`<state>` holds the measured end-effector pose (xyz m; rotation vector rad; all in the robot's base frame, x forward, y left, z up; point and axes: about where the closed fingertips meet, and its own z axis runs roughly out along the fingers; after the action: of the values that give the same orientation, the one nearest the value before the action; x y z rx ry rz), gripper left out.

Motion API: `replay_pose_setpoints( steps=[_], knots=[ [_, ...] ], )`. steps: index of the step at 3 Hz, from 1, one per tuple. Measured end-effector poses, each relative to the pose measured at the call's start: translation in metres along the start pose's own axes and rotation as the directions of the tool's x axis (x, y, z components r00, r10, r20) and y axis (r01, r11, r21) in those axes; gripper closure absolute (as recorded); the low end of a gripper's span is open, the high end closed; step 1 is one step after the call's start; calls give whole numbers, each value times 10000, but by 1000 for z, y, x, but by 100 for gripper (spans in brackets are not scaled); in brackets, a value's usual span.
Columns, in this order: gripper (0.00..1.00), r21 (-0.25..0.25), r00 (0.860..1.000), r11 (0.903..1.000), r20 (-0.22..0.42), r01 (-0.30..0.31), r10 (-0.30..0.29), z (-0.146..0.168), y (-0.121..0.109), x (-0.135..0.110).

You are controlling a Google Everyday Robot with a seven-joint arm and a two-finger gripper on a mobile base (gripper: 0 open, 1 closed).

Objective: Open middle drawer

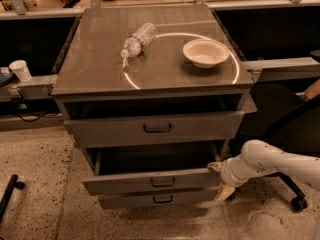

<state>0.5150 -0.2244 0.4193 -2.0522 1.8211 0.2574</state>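
Note:
The grey cabinet [100, 69] has three drawers. The middle drawer [125, 183], with a medium-height front and a small dark loop handle [163, 182], is pulled out partway, and its inside lies in shadow. My gripper [220, 179], at the end of the white arm [270, 162], sits at the right end of that drawer's front. Its pale fingers are spread, one fingertip [215, 166] at the drawer's top right corner and one lower beside the front. It holds nothing.
The taller top drawer [110, 130] stands slightly out, and the slim bottom drawer [130, 200] is nearly shut. A plastic bottle [136, 39] and a white bowl [205, 52] lie on the cabinet top. A black office chair [282, 116] stands at right, a paper cup [20, 70] at left.

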Motion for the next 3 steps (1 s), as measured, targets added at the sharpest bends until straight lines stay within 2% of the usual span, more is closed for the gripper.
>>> replay_pose_setpoints(
  steps=[2,3],
  knots=[
    [57,-212,9994,9993,-126,309,-312,-18,20,-12],
    [66,-253,9993,9990,-74,378,-380,-21,24,-15]
  ],
)
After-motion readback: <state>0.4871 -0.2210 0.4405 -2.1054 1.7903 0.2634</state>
